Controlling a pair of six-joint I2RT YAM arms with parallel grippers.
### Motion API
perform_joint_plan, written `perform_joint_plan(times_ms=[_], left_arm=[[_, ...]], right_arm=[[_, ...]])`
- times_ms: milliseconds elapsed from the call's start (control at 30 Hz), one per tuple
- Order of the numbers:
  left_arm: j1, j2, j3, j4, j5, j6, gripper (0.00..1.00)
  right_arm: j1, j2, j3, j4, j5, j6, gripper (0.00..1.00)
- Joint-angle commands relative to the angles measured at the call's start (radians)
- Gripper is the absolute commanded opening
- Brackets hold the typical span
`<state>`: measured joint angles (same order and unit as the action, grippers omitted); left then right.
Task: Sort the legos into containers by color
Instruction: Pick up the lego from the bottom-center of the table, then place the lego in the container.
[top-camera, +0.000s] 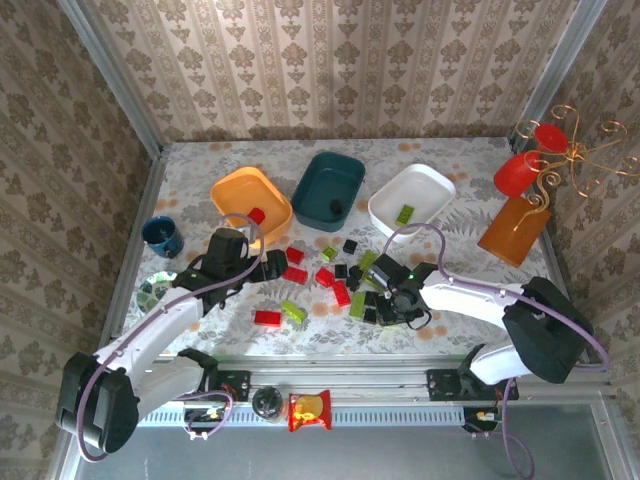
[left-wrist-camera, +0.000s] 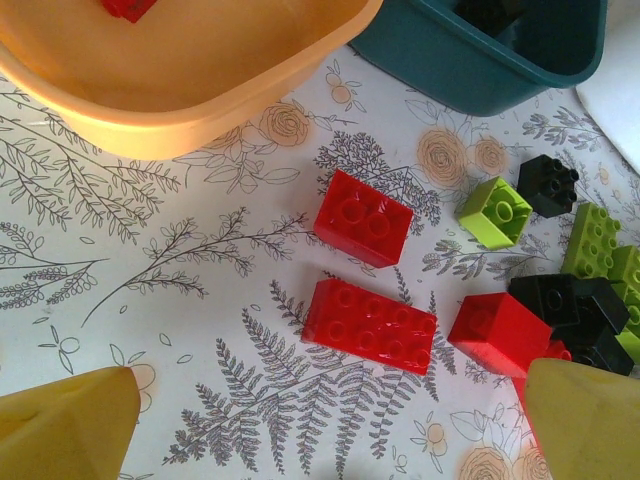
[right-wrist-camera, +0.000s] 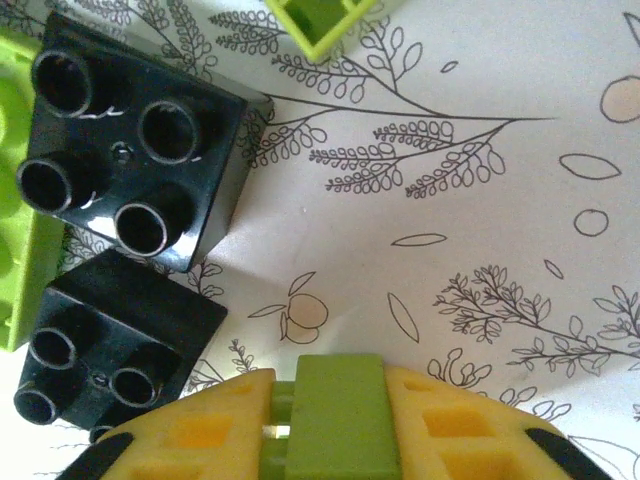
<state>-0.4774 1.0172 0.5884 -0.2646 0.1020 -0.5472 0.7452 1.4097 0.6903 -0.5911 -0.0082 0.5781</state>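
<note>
Red, lime green and black legos (top-camera: 340, 285) lie scattered mid-table, in front of the orange bin (top-camera: 236, 190), teal bin (top-camera: 318, 178) and white bin (top-camera: 425, 185). The orange bin holds a red brick (top-camera: 257, 215), the teal a black one (top-camera: 335, 207), the white a green one (top-camera: 404, 213). My left gripper (top-camera: 262, 265) is open, hovering over a long red brick (left-wrist-camera: 370, 325) with a second red brick (left-wrist-camera: 363, 217) beyond it. My right gripper (right-wrist-camera: 335, 400) is shut on a lime green brick (right-wrist-camera: 335, 410), low over the cloth beside two black bricks (right-wrist-camera: 135, 140).
A dark blue cup (top-camera: 162, 236) and a patterned bowl (top-camera: 155, 285) stand at the left edge. A red-and-yellow snack packet (top-camera: 310, 410) lies on the front rail. Red cups on a gold stand (top-camera: 545, 160) and a wooden board (top-camera: 514, 230) occupy the right.
</note>
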Motion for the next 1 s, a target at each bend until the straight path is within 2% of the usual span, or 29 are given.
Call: perform_joint_plan(times_ms=[0,200,367,500,667,900,967], left_arm=[[-0.003,-0.009,-0.011,-0.007,-0.001,-0.011,1.0],[-0.004,-0.006,-0.009,0.001,0.005,-0.011,1.0],[-0.004,-0.005,-0.004,0.005,0.01,-0.013,1.0],[-0.003,-0.007,0.014,-0.022,0.011,-0.003,1.0],[-0.004,-0.03,0.017,-0.052,0.004,0.001,1.0],[-0.003,-0.039,0.036,-0.113,-0.002,0.019,0.97],[-0.003,-0.034,0.04,-0.13,-0.005,0.019,0.97]], right_arm=[[-0.007,-0.071,0.019,-0.032,0.012,-0.021,0.23],[-0.191,-0.185,0.188,-0.096,0.062,-0.114,0.21],[-0.331,-0.158,0.337,0.001,0.131,-0.154,0.21],[-0.411,-0.042,0.437,0.123,0.178,-0.146,0.21],[-0.481,0.181,0.549,0.212,0.2,-0.126,0.21],[-0.506,0.422,0.656,0.226,0.192,-0.112,0.21],[-0.508,0.461,0.675,0.217,0.191,-0.104,0.27]])
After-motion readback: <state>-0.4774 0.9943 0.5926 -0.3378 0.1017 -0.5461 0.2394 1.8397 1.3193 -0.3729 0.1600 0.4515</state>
